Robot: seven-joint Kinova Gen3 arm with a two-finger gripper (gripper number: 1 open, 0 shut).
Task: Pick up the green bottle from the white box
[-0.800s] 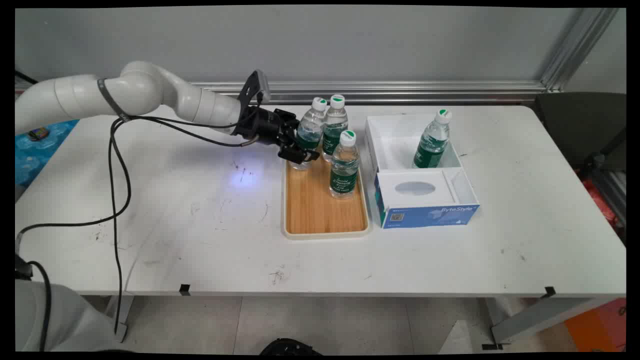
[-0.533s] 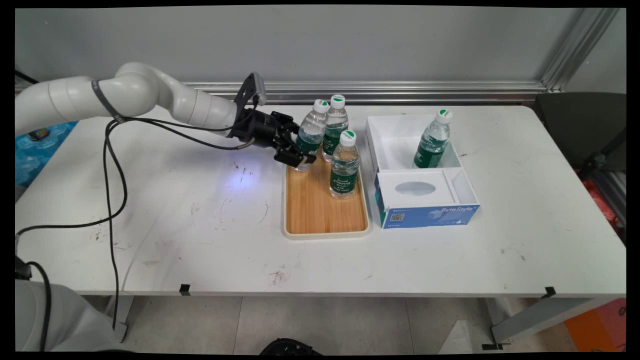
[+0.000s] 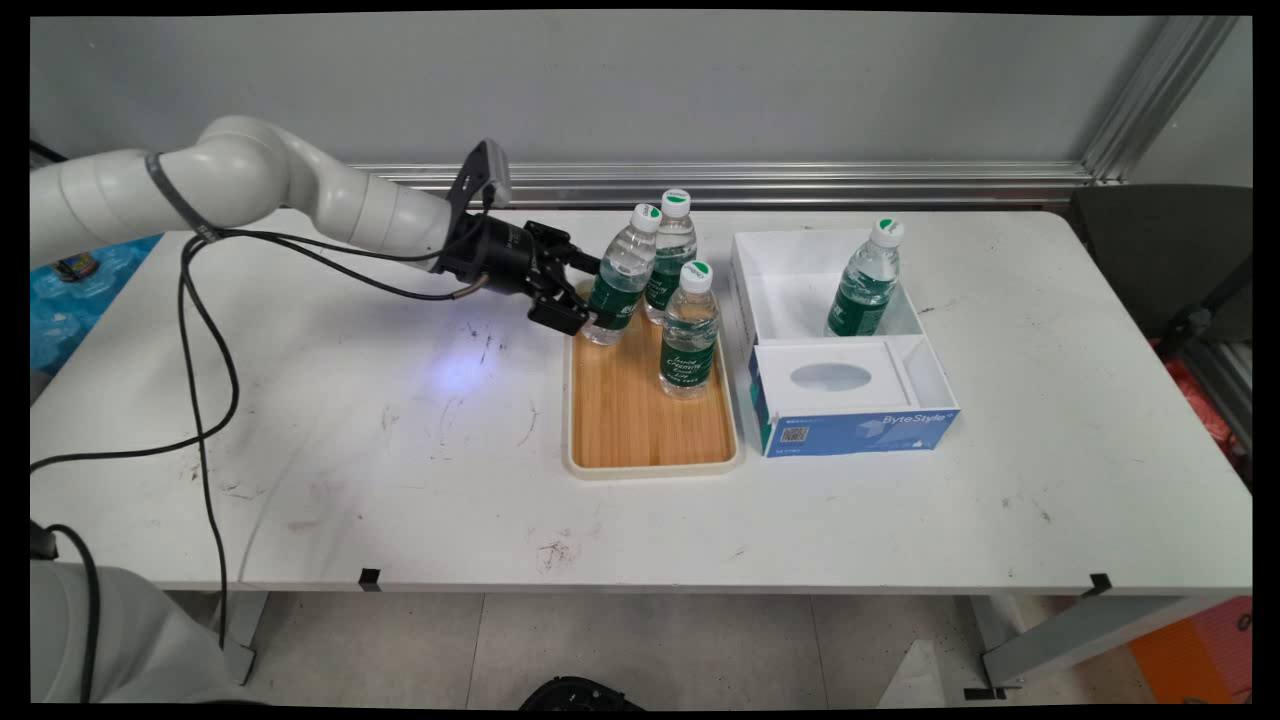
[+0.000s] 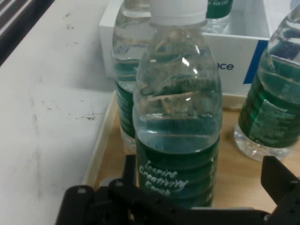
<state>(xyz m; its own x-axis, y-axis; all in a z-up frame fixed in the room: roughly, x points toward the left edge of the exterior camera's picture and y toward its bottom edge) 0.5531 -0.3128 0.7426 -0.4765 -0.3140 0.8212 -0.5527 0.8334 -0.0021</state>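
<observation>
Three water bottles stand on the wooden tray (image 3: 650,425) and a fourth (image 3: 865,280) in the white box (image 3: 840,385) right of it. The gripper (image 3: 590,300) clasps the tray's left-rear bottle (image 3: 617,285), tilted. The hand view alone shows that bottle's label lettering (image 4: 164,180).

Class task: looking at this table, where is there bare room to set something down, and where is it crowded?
Free: the near half of the wooden tray and the white table left of it. Crowded: the tray's far end, where three clear green-labelled water bottles and the black hand cluster.

A: Surface?
B: White table (image 3: 300,450), scuffed with dark marks.
A: Directly on it?
B: Wooden tray (image 3: 650,440) near centre; a white and blue box (image 3: 850,425) just beside it on the right.
</observation>
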